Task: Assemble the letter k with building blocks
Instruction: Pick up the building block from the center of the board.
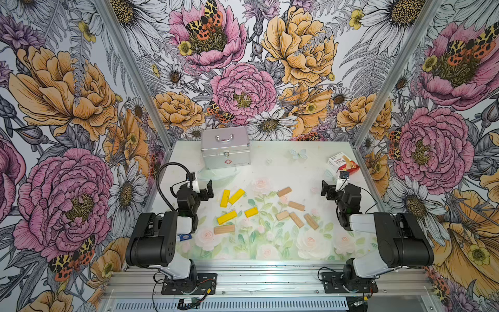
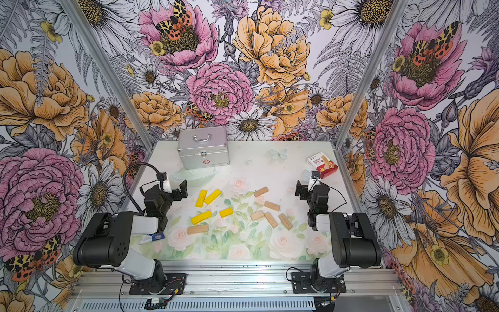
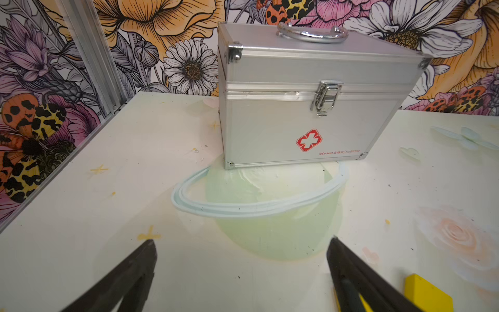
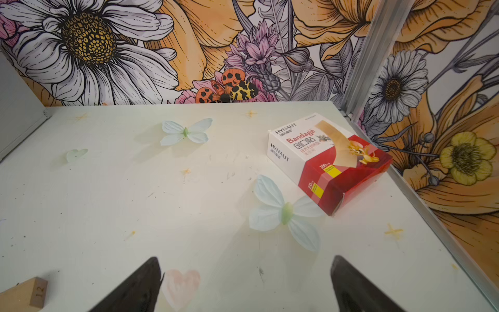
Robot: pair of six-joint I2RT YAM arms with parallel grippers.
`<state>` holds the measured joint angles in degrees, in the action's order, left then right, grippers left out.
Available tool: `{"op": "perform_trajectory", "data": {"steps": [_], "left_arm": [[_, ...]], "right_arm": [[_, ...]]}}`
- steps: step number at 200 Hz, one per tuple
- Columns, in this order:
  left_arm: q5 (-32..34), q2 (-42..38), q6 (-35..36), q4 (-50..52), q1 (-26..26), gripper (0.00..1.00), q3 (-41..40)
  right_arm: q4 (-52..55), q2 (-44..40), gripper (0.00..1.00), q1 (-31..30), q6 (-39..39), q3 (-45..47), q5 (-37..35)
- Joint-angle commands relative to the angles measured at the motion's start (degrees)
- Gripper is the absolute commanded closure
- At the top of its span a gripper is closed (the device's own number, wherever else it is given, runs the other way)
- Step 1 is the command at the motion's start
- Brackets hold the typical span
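Several yellow building blocks (image 1: 226, 217) lie loose at the mat's centre-left, two of them touching at a corner (image 1: 236, 196). Several pale wood blocks (image 1: 296, 205) are scattered centre-right, and one more (image 1: 224, 229) lies below the yellow ones. No letter k is in view. My left gripper (image 1: 205, 190) hovers open just left of the yellow blocks, with one yellow block (image 3: 426, 294) beside its finger. My right gripper (image 1: 326, 190) hovers open to the right of the wood blocks, with a wood block end (image 4: 24, 295) off to one side. Both grippers (image 3: 241, 240) (image 4: 244, 259) are empty.
A silver first-aid case (image 1: 225, 147) stands at the back left of the table. A red-and-white bandage carton (image 1: 343, 163) lies at the back right by the wall. A blue-white sachet (image 1: 185, 237) sits under the left arm. Aluminium posts and flowered walls enclose three sides.
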<state>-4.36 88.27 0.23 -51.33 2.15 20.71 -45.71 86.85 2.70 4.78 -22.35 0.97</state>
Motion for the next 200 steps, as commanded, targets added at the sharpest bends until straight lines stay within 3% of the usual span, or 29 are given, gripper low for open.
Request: {"op": "perform_trajectory", "data": {"steps": [1, 122, 168, 185, 200], "left_arm": [[-0.80, 0.40, 1.00, -1.76, 0.57, 0.01, 1.05], [-1.26, 0.39, 0.89, -1.79, 0.88, 0.01, 1.09], [-4.97, -0.43, 1.05, -2.38, 1.77, 0.04, 0.65], [-1.11, -4.30, 0.60, 0.53, 0.96, 0.05, 0.39], [6.50, -8.74, 1.06, 6.57, -1.45, 0.05, 1.57]], "right_arm": [[-0.90, 0.72, 0.01, -0.07, -0.87, -1.12, 0.52], [-0.96, 0.69, 0.01, -0.12, -0.86, -1.03, 0.68], [2.21, -0.53, 0.01, -0.06, -0.78, -2.21, 0.17], [7.21, -2.81, 0.01, -0.14, -0.10, -3.90, -1.24], [13.46, -5.81, 0.01, -0.47, 0.54, -5.82, -3.05]]}}
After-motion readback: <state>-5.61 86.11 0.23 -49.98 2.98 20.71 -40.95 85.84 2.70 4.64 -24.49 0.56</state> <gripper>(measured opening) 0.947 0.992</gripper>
